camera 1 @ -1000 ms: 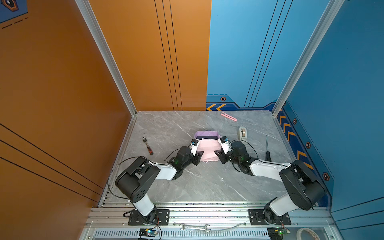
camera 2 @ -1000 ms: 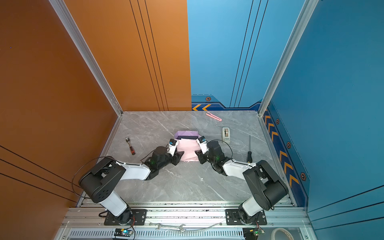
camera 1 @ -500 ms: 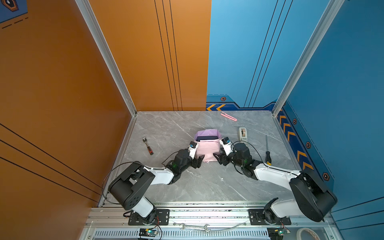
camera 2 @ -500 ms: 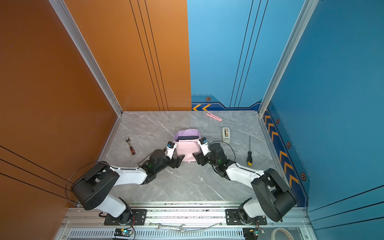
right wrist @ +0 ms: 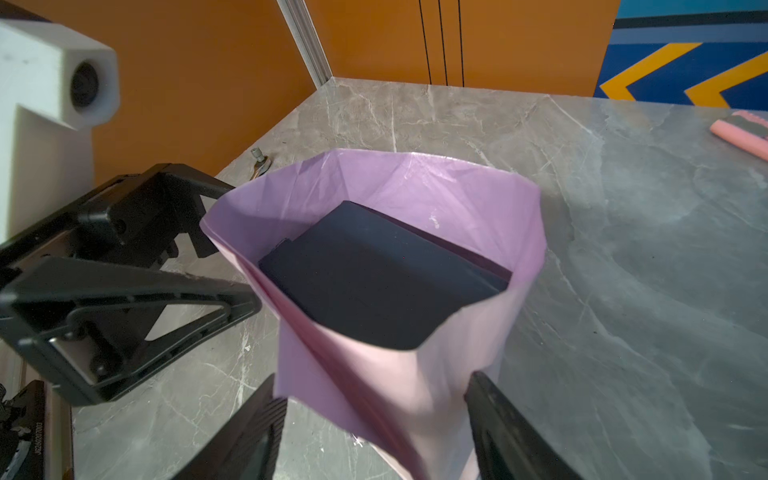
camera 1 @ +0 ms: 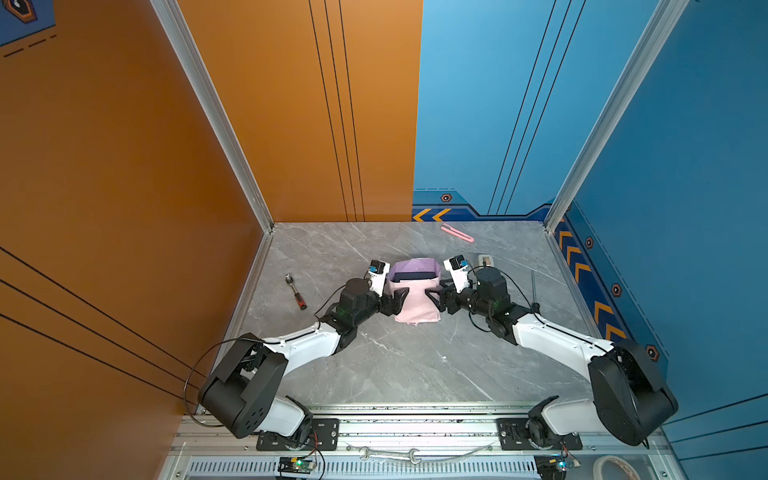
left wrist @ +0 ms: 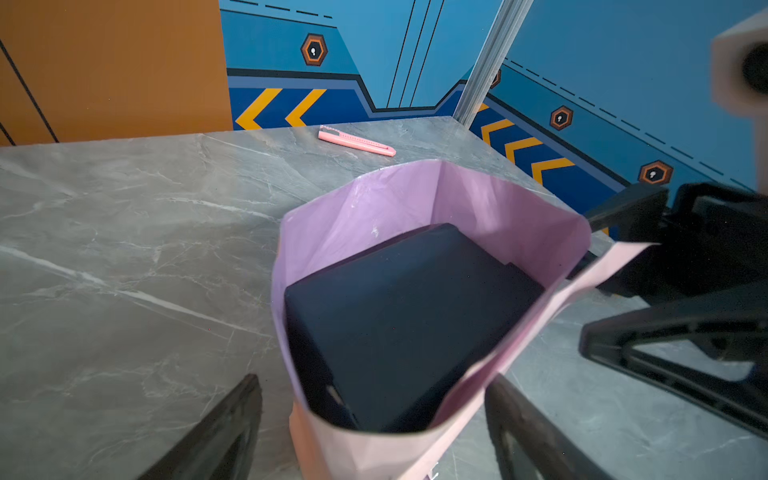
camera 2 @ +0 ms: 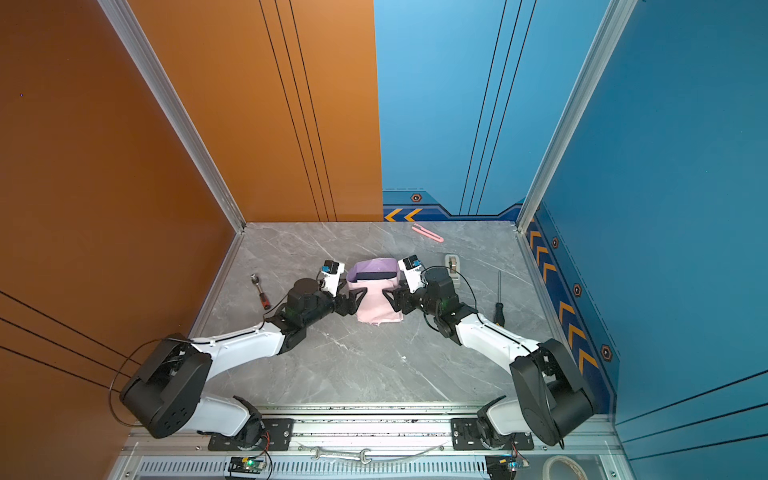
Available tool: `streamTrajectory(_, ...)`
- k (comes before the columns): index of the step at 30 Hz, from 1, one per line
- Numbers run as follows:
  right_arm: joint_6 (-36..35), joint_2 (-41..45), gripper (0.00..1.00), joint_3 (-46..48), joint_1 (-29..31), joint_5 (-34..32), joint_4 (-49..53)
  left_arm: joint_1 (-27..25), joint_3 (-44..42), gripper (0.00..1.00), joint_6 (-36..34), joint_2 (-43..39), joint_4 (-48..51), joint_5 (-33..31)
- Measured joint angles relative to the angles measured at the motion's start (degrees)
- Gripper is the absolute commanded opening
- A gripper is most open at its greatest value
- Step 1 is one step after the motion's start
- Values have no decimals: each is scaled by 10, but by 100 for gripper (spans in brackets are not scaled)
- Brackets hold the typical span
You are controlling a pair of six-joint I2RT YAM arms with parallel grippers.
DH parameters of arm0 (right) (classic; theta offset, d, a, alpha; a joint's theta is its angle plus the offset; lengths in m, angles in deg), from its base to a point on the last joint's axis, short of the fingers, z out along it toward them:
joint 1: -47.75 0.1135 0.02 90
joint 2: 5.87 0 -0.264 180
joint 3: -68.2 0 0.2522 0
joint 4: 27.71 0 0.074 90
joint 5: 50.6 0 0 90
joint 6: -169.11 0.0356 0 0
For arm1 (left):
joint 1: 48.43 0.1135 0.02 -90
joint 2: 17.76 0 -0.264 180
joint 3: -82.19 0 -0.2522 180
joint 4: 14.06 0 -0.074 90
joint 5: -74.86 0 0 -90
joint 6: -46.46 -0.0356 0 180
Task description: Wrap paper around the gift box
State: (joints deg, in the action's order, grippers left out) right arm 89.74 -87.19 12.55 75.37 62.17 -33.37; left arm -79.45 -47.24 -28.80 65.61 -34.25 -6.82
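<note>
The gift box (left wrist: 399,324) stood upright on the marble table (camera 1: 374,374), between the two arms. The paper (left wrist: 415,195) stood around it like a loose, open sleeve. On the far side of the box the lilac face of the sheet rose as a wall. On the near side the pale pink face stood upright and reached down to the table. In both top views only a dark strip of the box showed.

The left gripper (camera 1: 399,302) was just beside the left side of the box and the right gripper (camera 1: 432,302) just beside its right side, both pointing inward at the pink face. Each had its jaws wide apart and held nothing. In both wrist views the pink face passed between the fingers with free space on each side. Both grippers seemed equally near. The long axis of the sleeve ran upright, from the table to its open top, across the line joining the grippers. I therefore judged that the coming move was to close on the side edges of the pink face.
</note>
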Motion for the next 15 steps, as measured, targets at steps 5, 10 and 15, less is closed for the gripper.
streamTrajectory(5, 19, -24, 70, -17, -7, 2, 0, 14, 21, 78, 23, 18, 4, 19)
streamTrajectory(10, 43, -42, 69, -37, -14, 13, 1, 21, 36, 74, 39, 42, 4, 39)
streamTrajectory(15, 65, -61, 64, -56, -15, 17, 14, 26, 44, 65, 54, 60, 6, 52)
